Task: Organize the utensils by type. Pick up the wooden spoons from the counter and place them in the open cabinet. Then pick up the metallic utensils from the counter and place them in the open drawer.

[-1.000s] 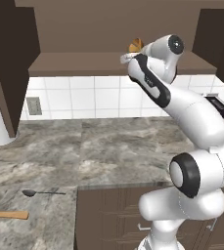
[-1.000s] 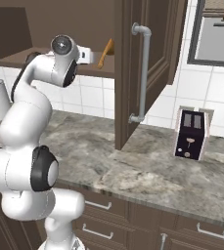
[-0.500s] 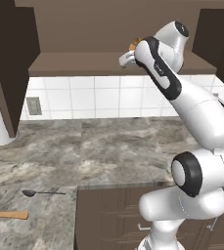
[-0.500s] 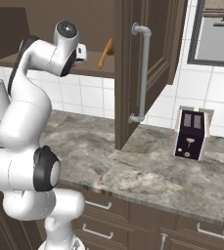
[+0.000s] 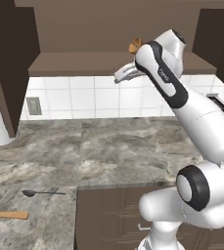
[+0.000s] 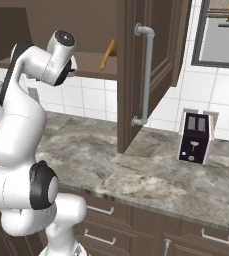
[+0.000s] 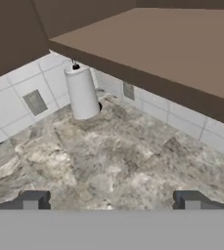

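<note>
One wooden spoon (image 5: pixel 134 46) lies on the shelf of the open cabinet (image 5: pixel 84 63), also seen as the tan wooden spoon (image 6: pixel 107 55) from the right. My gripper (image 5: pixel 125 73) hangs just below and left of it, in front of the shelf edge, open and empty. In the hand view its fingertips (image 7: pixel 33 200) stand wide apart over the counter (image 7: pixel 108 156). A second wooden spoon (image 5: pixel 6 215) lies at the counter's (image 5: pixel 108 146) near left, with a thin dark metallic utensil (image 5: pixel 42 193) just beyond it. The open drawer is out of view.
A white paper towel roll (image 5: pixel 1 127) stands at the back left by the wall, seen also as the roll (image 7: pixel 81 93). The open cabinet door (image 6: pixel 146 75) with its long handle juts over the counter. A toaster (image 6: pixel 196 137) sits at the right.
The gripper has drawn back and down from the spoon on the shelf while the wrist rose. The spoon stays on the shelf.
</note>
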Motion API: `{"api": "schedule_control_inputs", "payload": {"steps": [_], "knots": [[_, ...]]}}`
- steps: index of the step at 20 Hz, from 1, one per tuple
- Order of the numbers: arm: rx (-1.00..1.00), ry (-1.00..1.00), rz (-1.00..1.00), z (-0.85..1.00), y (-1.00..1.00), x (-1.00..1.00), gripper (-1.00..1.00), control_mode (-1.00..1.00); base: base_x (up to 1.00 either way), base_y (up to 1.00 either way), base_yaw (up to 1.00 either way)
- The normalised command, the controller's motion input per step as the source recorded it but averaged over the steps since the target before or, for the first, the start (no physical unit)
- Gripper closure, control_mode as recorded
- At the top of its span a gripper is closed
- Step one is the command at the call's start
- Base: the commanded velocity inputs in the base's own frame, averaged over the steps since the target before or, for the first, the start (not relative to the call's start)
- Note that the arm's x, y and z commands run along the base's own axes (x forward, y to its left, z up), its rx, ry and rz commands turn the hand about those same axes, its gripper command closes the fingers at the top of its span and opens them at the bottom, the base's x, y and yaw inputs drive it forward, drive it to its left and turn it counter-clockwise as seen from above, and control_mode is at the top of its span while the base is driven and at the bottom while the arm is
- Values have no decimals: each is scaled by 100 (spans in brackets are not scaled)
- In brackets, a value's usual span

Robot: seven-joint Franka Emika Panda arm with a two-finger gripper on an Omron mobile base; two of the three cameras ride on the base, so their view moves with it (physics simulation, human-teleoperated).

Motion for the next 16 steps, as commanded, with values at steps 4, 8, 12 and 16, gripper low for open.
{"api": "schedule_control_inputs", "payload": {"steps": [4, 8, 12, 16], "knots": [[0, 0, 11, -38, 54, -63, -100, -100, 0, 0, 0], [0, 1, 9, -5, 37, -61, -100, -100, 0, 0, 0], [0, 4, 10, -6, 27, -54, -100, -100, 0, 0, 0], [-1, 4, 16, -12, 11, -45, -100, -100, 0, 0, 0]]}}
